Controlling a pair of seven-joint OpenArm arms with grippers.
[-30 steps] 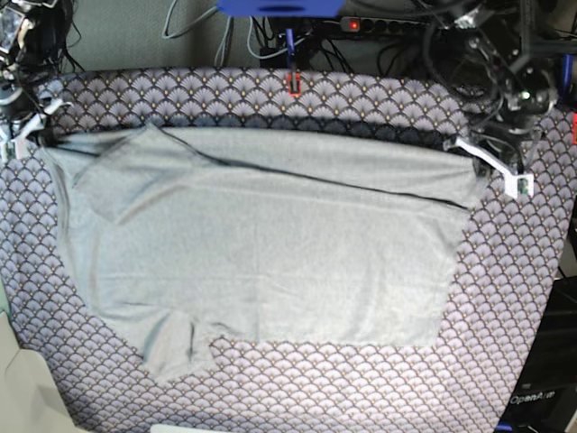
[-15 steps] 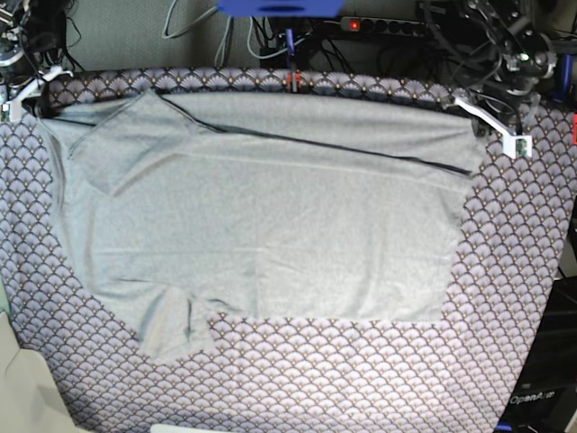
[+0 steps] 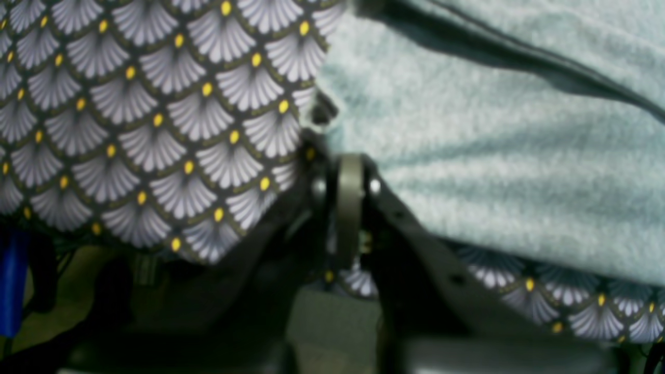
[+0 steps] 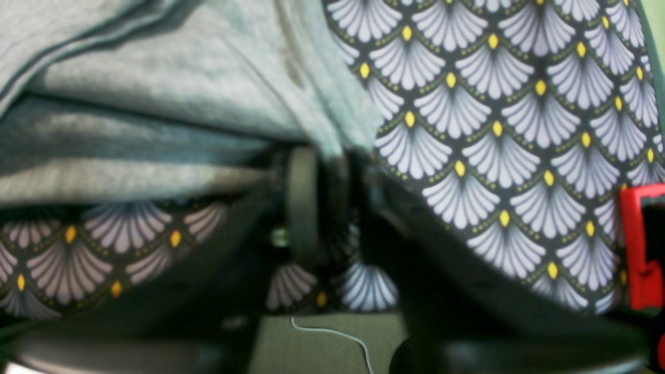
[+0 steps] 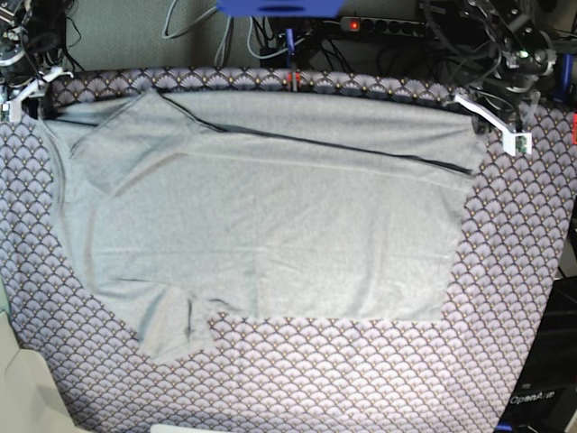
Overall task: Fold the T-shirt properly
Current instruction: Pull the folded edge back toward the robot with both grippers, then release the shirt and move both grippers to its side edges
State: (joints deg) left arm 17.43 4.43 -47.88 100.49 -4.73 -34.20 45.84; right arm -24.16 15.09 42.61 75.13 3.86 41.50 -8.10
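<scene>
The light grey T-shirt [image 5: 270,225] lies spread on the purple scallop tablecloth [image 5: 361,379], its far part folded over along a dark crease, one sleeve at the near left. My left gripper [image 5: 469,110] is at the shirt's far right corner. In the left wrist view it [image 3: 326,130] is shut on the shirt's edge [image 3: 493,156]. My right gripper [image 5: 38,90] is at the far left corner. In the right wrist view it [image 4: 337,150] is opening at bunched shirt cloth [image 4: 156,104].
A red clip [image 5: 293,83] sits on the table's far edge, another in the right wrist view [image 4: 641,244]. Cables and a power strip [image 5: 379,24] lie behind the table. The tablecloth [image 3: 130,130] hangs over the edge below both grippers.
Both grippers have pulled the shirt's far edge back toward the far side of the table, and the fold now lies flatter. In the last half second almost nothing moved.
</scene>
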